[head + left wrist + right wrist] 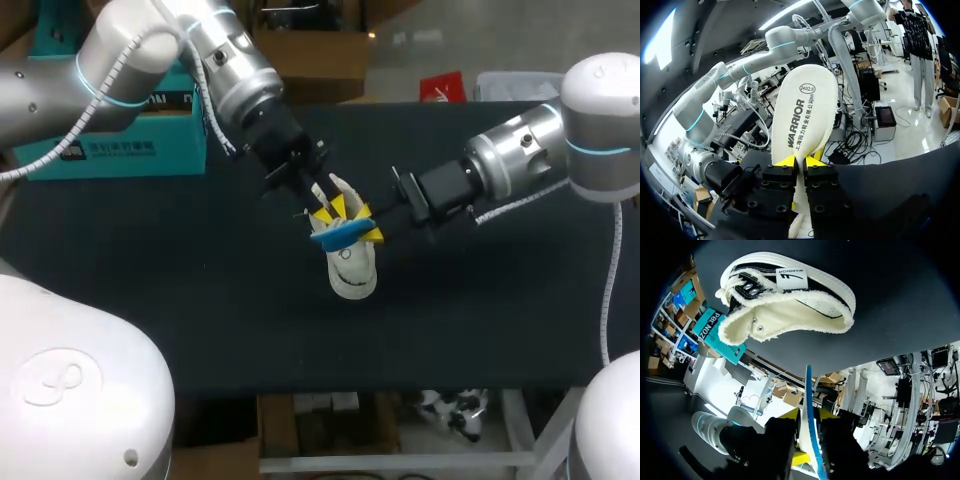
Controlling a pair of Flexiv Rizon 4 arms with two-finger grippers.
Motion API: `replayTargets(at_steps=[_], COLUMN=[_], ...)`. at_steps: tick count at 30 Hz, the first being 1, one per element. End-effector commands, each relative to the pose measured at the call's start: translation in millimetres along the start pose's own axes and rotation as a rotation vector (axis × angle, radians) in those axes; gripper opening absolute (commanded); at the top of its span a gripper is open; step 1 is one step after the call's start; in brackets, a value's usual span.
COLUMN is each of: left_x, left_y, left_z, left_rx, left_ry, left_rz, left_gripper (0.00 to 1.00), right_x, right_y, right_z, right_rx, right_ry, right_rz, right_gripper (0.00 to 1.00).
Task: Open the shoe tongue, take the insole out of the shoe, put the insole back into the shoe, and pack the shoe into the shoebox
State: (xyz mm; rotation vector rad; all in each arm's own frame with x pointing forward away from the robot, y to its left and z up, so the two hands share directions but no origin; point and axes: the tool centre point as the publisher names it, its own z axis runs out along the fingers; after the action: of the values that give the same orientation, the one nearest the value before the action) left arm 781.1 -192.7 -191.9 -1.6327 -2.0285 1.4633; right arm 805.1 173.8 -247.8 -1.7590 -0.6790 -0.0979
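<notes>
A cream canvas shoe (352, 275) stands on the black table (200, 300) at its middle. Just above it hangs the insole (340, 233), cream on one face and blue on the other. My left gripper (325, 208) comes in from the back left and is shut on the insole's end; in the left wrist view the printed cream insole (805, 110) stands up from between the yellow tips of the gripper (799, 161). My right gripper (368, 225) meets it from the right. Seen edge-on, the insole (809, 405) lies between the right gripper's (809, 415) fingers, which are still closing. Ahead lies the shoe (785, 295) with its mouth open.
A teal shoebox (130, 150) stands at the table's back left, behind my left arm, and also shows as the teal box (715, 330) beyond the shoe. A red item (443, 88) and a grey bin (515, 85) sit at the back right edge.
</notes>
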Motion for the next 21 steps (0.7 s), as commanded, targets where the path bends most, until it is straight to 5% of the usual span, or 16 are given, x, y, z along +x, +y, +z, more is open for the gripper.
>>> replayTargets(at_steps=[1, 4, 12, 13, 17, 18, 21], left_x=[1.2, 1.7, 2.0, 2.1, 5.0, 6.5, 13.2], left_y=[2.9, 4.6, 9.3, 10.1, 13.0, 14.4, 21.3], left_z=[3.8, 4.9, 4.2, 3.4, -3.0, -5.7, -19.9], left_rx=[0.003, 0.007, 0.036, 0.044, 0.069, 0.067, 0.072], left_ry=[-0.005, -0.005, 0.000, 0.000, 0.023, 0.019, 0.012], left_rz=[0.002, 0.004, -0.033, -0.039, -0.077, -0.088, -0.127], left_gripper=[0.00, 0.00, 0.00, 0.07, 0.88, 1.00, 1.00], right_x=[-1.3, -1.6, -3.8, -4.3, -6.7, -7.5, -11.3], right_y=[-0.2, -0.5, -0.9, -0.9, -1.2, -1.2, 0.7], right_z=[-0.1, 0.4, 0.4, 0.4, -0.9, -1.2, -2.2], right_rx=[0.009, 0.014, 0.020, 0.020, 0.021, 0.026, 0.032], right_ry=[0.009, 0.009, 0.013, 0.013, 0.008, 0.011, 0.008], right_rz=[-0.006, -0.006, -0.018, -0.020, -0.037, -0.042, -0.053], right_gripper=[0.18, 0.00, 0.00, 0.00, 0.00, 0.00, 0.00])
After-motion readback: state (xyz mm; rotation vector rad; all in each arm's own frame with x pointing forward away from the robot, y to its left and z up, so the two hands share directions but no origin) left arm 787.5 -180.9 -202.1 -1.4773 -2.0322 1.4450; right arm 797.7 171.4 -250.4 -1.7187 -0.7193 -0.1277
